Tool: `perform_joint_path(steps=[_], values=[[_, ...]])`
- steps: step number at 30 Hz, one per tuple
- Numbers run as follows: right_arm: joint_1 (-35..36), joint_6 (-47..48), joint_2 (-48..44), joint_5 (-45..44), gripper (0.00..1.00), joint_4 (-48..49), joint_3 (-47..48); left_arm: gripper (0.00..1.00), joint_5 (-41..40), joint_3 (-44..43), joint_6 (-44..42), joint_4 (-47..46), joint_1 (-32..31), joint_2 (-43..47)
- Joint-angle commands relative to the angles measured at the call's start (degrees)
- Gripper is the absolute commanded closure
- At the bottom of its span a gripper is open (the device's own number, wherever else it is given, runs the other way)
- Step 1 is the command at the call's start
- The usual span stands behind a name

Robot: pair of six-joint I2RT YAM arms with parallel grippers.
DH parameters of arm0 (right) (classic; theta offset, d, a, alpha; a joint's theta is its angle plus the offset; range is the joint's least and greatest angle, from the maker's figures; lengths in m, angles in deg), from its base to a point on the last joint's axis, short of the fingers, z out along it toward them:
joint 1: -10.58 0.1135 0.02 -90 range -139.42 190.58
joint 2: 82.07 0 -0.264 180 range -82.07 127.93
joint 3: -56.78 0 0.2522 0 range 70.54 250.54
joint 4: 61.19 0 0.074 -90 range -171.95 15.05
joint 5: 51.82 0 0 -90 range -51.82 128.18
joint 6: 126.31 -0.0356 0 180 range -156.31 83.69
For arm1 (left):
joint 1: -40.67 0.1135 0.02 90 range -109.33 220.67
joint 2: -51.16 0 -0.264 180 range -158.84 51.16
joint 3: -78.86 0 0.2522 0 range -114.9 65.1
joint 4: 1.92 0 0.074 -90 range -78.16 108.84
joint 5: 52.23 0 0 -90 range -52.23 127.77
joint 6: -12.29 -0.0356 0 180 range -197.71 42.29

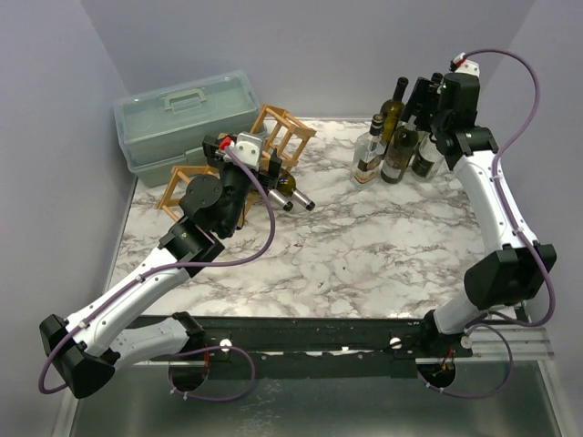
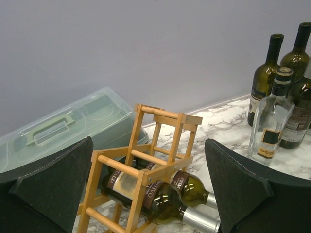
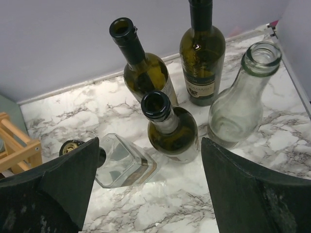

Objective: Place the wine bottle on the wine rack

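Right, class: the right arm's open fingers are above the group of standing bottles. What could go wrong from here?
1. The right fingers, closing on the middle green bottle, could tip the square clear bottle or the round clear bottle crowded beside it.
2. The lying bottles in the rack have necks sticking out toward the left fingers, which might nudge them.

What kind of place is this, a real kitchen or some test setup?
Most likely a robot test cell, not a kitchen: plain grey walls box in a marble-pattern table, the left arm and right arm are bolted at its near edge, and the wine rack and bottles look like staged props.
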Motion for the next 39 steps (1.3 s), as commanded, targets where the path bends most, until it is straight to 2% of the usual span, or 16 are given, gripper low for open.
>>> perform_joint_path(steps=[1, 8, 17, 26, 32, 36, 39], values=[[-0.75, 0.33, 6.24, 3.15, 0.13, -5.94, 6.07, 0.01, 2.41, -1.04, 0.46, 0.44, 0.04, 0.10], [-0.78, 2.63, 14.48, 1.82, 0.16, -9.05, 13.27, 0.01, 3.04, 0.82, -1.59, -2.32, 0.04, 0.47], [-0.81, 3.75, 20.90, -1.21, 0.20, -6.78, 15.19, 0.01, 2.78, 2.16, -2.63, -4.70, 0.04, 1.12], [-0.77, 2.75, 21.88, -4.48, 0.38, -1.32, 10.83, 0.02, 3.80, 3.45, -4.54, -5.42, 0.04, 2.04], [-0.77, 3.93, 20.77, -6.23, 0.54, 0.76, 8.30, 0.02, 4.41, 3.63, -4.61, -5.69, 0.04, 2.25], [-0.79, 4.66, 18.99, -6.64, 0.79, -0.81, 6.84, 0.02, 4.49, 3.59, -4.50, -5.70, 0.04, 2.06], [-0.77, 5.24, 15.59, -6.85, 0.92, -1.32, 3.28, 0.02, 4.94, 3.68, -4.23, -5.78, 0.04, 1.95]])
